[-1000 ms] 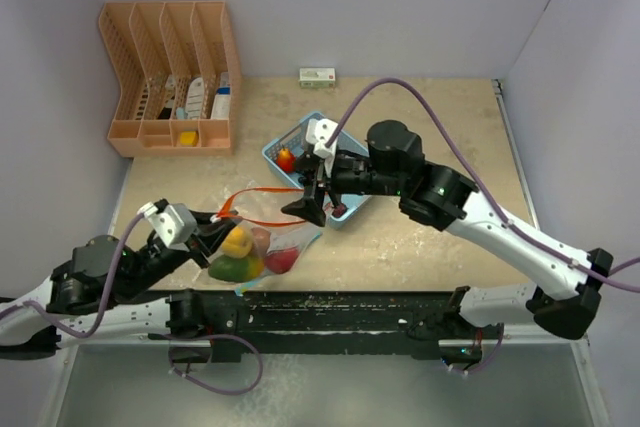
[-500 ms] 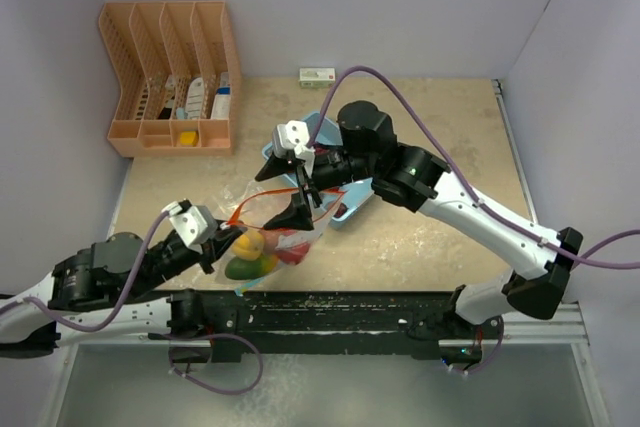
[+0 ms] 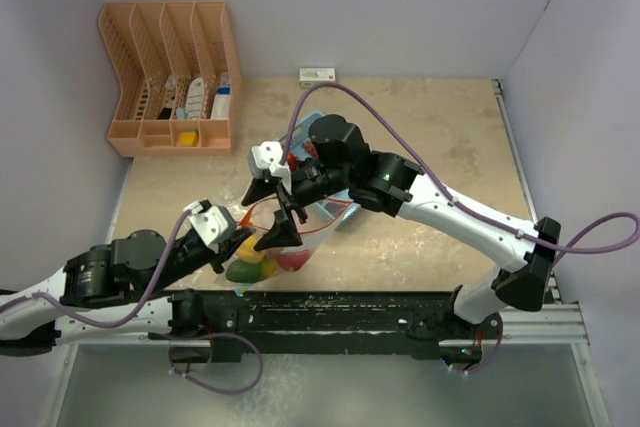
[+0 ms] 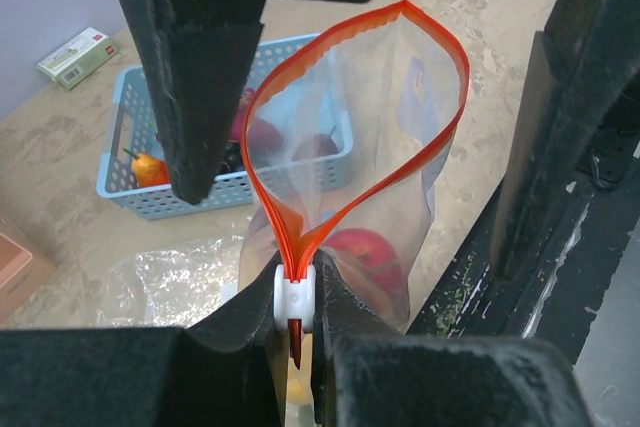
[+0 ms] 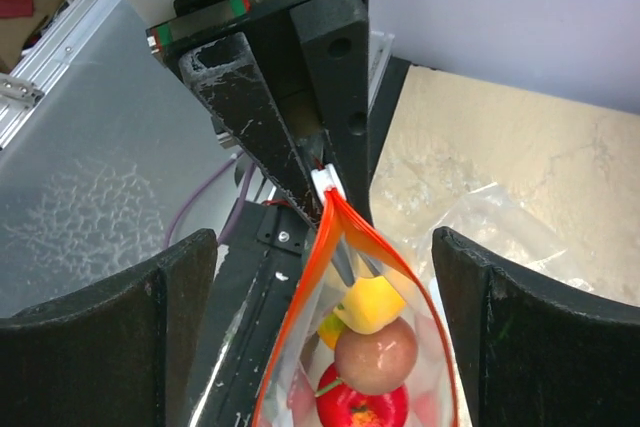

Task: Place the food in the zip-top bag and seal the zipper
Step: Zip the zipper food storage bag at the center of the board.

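Obs.: left gripper [image 4: 295,325] is pressed together on the white slider [image 4: 295,292] at the end of the zip nearest the left arm. The bag [image 3: 285,247] stands at the near edge of the table [image 3: 450,147], between the two arms, with its mouth up and open. The orange zip [image 4: 400,137] gapes in a loop, and its long axis runs from the slider away from the left gripper, toward the basket [image 4: 120,137]. The right gripper [image 5: 325,247] is spread wide and holds nothing, with one finger on either side of the loop just above the mouth. I cannot see either finger touching the film. Key relation: the slider end of the zip lies between the right fingers, at the left pinch, so both arms are near it and the left arm anchors. Counts: one bag, one slider, one basket. Food [image 5: 375,352] in the bag: the right wrist view shows three pieces, yellow, red-brown and red. The overhead view adds a green-yellow one, so at least four, and more may be hidden. Food in the basket: at least three pieces, one orange and two dark red, with the arm covering the rest from above. Judgement: filling looks unfinished, and sealing would need the slider drawn along that axis with the far end held. Also present are one orange rack [image 3: 170,67] with four slots and one small box [image 3: 317,75], both well apart.
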